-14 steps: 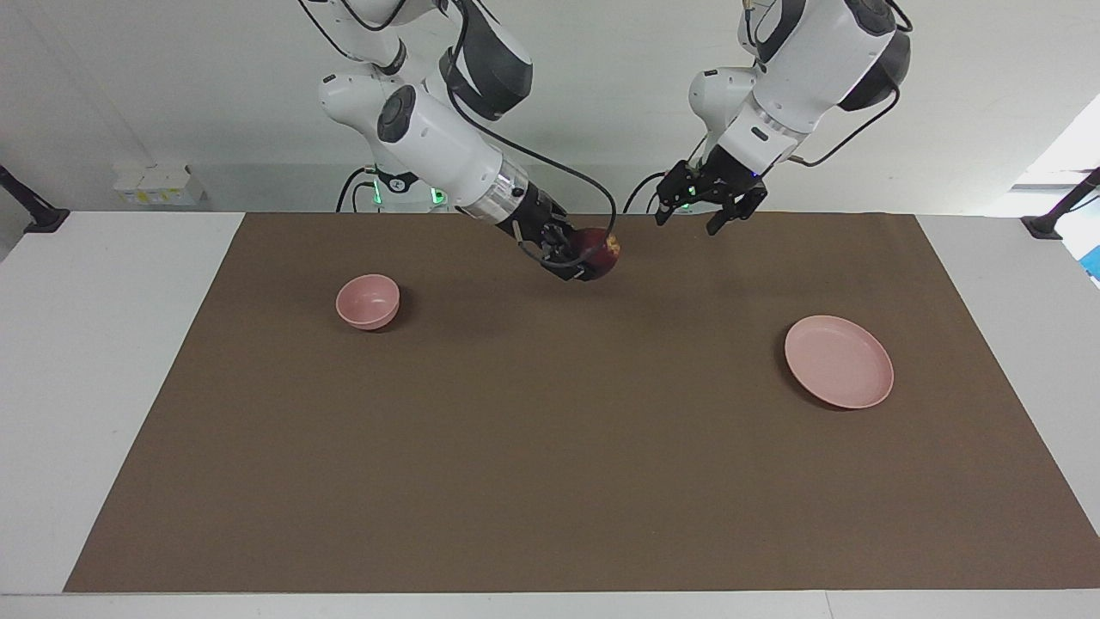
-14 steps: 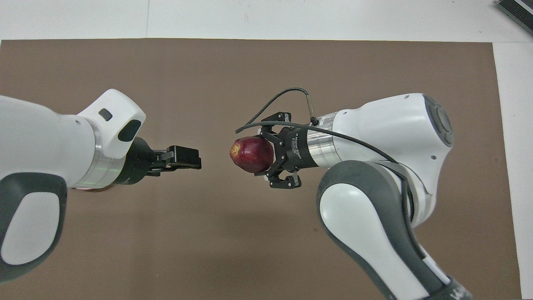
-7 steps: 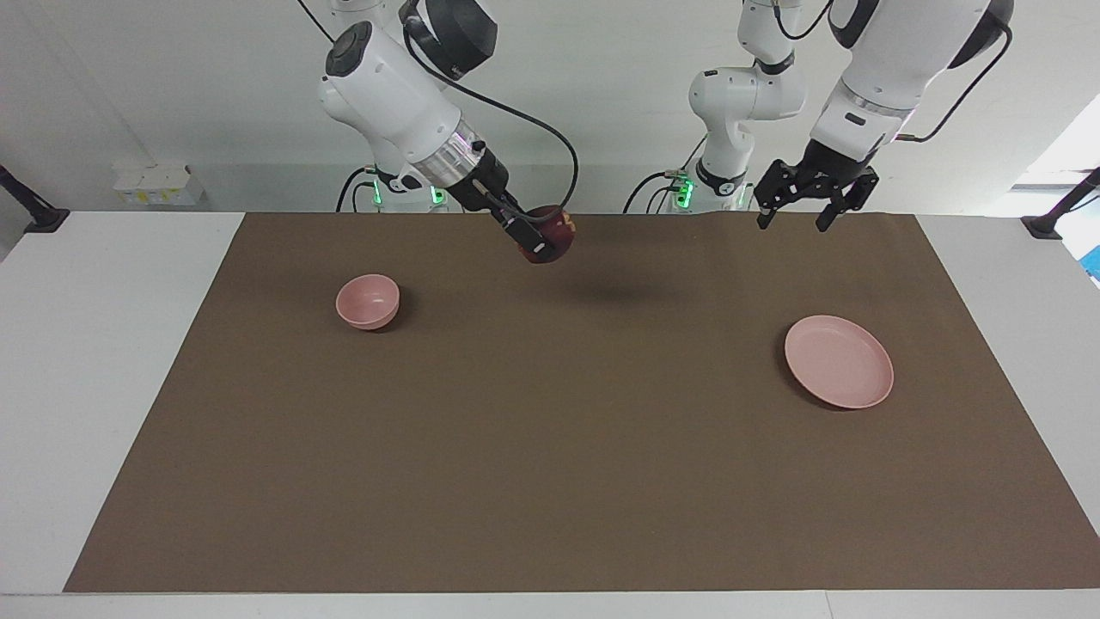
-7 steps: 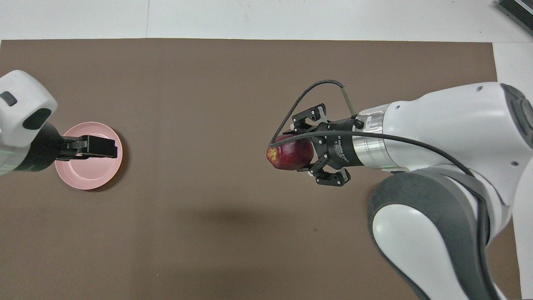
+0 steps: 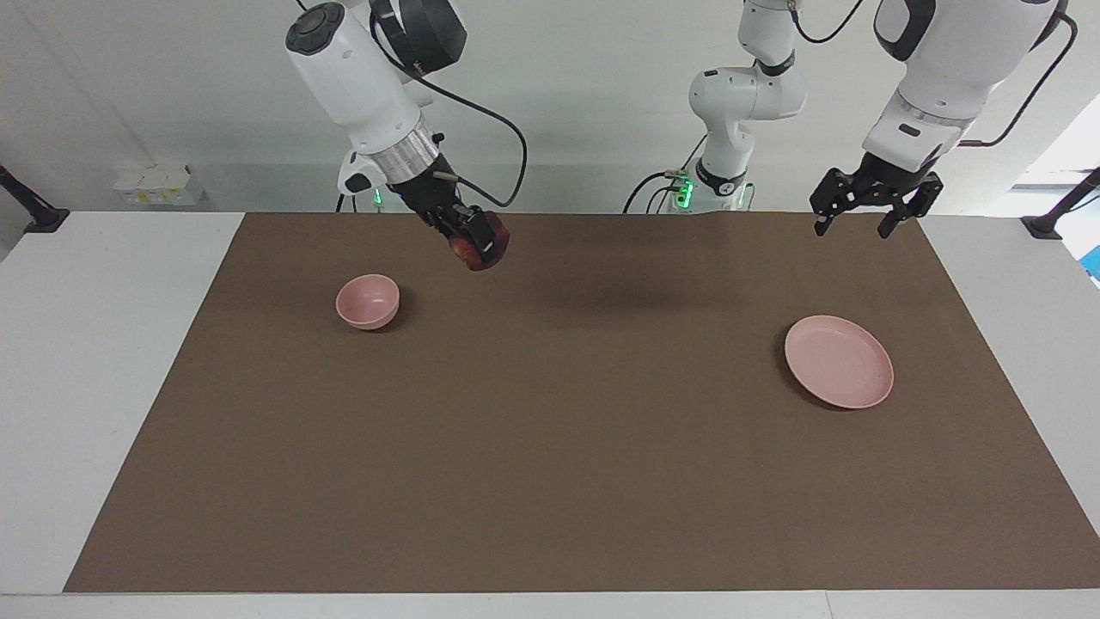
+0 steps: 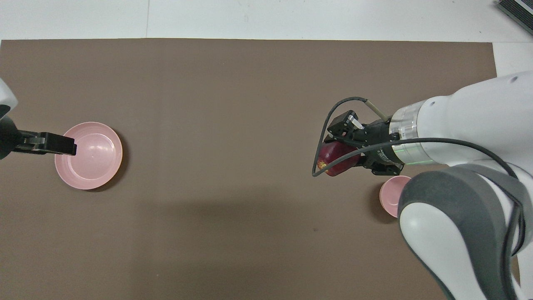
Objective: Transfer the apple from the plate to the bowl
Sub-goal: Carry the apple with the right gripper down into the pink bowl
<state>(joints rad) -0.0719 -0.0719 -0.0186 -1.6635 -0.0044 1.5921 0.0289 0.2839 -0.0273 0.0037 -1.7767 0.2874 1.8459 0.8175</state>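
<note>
The apple (image 5: 482, 247) is off the plate (image 5: 839, 373) and up in the air, clenched in the right tool (image 5: 478, 242), which hangs over the brown mat (image 5: 550, 430) on the table (image 5: 103, 361), close to the bowl (image 5: 368, 301) but not yet above it. The plate sits bare toward the left arm's end of the table, and the bowl, toward the right arm's end, has nothing in it. The left tool (image 5: 868, 206) hangs released and empty, raised near the plate, waiting. By my reading the pick-up is done and the carry is nearly over; what remains is bringing the apple over the bowl, lowering it and letting go.
</note>
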